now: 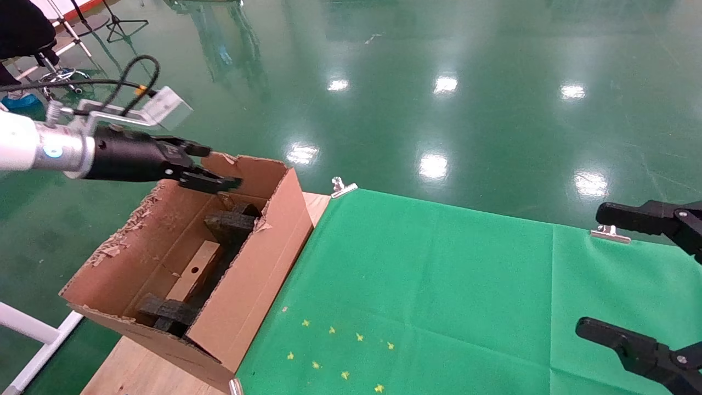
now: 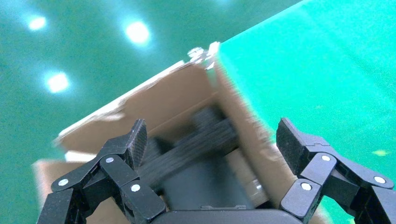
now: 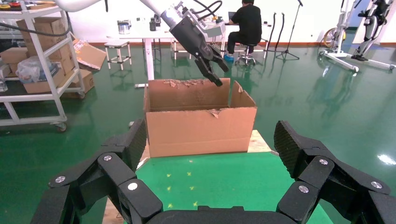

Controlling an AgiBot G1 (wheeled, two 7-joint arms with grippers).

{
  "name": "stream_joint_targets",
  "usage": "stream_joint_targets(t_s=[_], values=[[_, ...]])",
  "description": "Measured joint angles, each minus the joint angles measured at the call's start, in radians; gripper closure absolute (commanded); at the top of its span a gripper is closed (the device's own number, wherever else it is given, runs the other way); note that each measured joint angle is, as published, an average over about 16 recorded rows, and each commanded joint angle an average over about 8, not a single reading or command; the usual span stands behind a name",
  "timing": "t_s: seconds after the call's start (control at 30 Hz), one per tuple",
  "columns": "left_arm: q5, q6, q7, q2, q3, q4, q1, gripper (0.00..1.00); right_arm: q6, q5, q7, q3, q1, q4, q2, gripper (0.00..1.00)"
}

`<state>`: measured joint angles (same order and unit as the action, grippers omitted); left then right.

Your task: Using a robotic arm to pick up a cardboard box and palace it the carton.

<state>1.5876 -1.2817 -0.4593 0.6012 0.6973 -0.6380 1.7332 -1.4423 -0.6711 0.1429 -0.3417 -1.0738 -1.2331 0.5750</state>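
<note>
In the head view, the robotic arm (image 1: 33,148) reaches in from the left, and its left gripper (image 1: 219,167) hangs over the far end of the carton (image 1: 258,263), above the rim. Its fingers are parted and carry nothing. The cardboard box (image 1: 193,271) lies flat on the carton's floor, its small round hole facing up, between one black foam block (image 1: 230,225) at the far end and another (image 1: 170,315) at the near end. The placing looks done, so the empty, raised gripper is probably clearing the walls. The carton stands on the left of the table, partly on bare wood (image 1: 142,367) and just beside the green cloth (image 1: 439,285). The right gripper (image 1: 625,274) waits at the right edge over the cloth, its fingers spread wide and empty, well apart from the carton, likely parked out of the way.

In the left wrist view, the left gripper's fingertips (image 2: 138,140) stand apart with nothing between them, and below lie the blurred carton (image 2: 187,98) and dark foam (image 2: 205,140). The small box cannot be made out here.

In the right wrist view, the right gripper's own fingers (image 3: 294,144) are wide open in the foreground. Beyond them stands the carton (image 3: 201,128), with the left gripper (image 3: 212,70) poised above its ragged far rim. The walls hide the box inside from this side.
</note>
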Motion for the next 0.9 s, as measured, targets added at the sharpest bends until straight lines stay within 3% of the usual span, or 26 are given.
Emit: stream_joint_targets(t_s=[0.9], values=[[-0.445, -0.111, 0.141, 0.005, -0.217, -0.336, -0.342, 0.0, 0.0, 0.0, 0.0, 0.0, 0.0, 0.0, 0.0, 0.0]])
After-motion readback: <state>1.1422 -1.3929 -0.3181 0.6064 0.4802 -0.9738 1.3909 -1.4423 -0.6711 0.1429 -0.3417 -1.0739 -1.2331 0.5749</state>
